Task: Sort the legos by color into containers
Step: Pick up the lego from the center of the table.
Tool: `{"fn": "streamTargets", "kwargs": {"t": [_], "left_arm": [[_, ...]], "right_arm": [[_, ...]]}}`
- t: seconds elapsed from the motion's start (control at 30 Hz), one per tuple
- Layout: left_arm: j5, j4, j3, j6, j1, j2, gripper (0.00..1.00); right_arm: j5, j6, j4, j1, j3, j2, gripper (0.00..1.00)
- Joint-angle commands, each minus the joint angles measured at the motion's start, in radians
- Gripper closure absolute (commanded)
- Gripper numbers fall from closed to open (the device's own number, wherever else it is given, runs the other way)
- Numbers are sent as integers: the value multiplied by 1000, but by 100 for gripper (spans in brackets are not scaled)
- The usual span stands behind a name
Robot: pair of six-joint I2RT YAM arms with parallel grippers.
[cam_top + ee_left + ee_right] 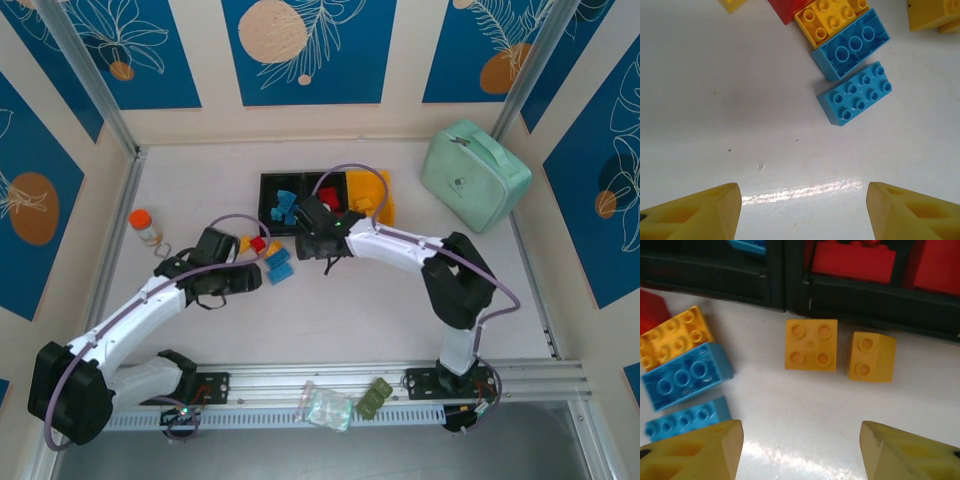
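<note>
both pincers stand open and empty, touching nothing. the left gripper [802, 202] hovers over the bare table [715, 100], just short of two blue bricks [855, 92]. the right gripper [801, 442] hangs near two small yellow bricks [811, 345] in front of the black bins [715, 282]. both arms reach forward, elbows bent, wrists angled toward the middle. three containers [300, 177] sit joined in a row at the back; red bricks [852, 260] lie in the middle one.

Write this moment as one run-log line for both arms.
left fingers: open, empty, near blue bricks | right fingers: open, empty, near two yellow bricks | bins: red and blue inside | sorting: unfinished
</note>
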Motion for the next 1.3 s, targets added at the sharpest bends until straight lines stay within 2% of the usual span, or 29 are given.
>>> {"fn": "streamTargets", "kwargs": {"t": [0.0,0.47,0.73,0.83,1.07,1.27], "left_arm": [[5,2,-12,-11,-3,-17,33],[-1,19,-36,-17,-4,2,33],[-2,23,-36,-17,-4,12,33],[-4,22,-39,-17,-4,13,33],[-6,26,-39,-19,-3,19,33],[-2,29,-28,-19,-4,28,33]], "right_arm": [[26,-20,-65,-19,66,45,38],[11,-53,-102,-32,206,170,49],[5,-59,-127,-38,266,236,50],[-4,-63,-131,-39,282,253,55],[2,-78,-148,-31,301,272,74],[-6,-94,-142,-20,270,233,78]]}}
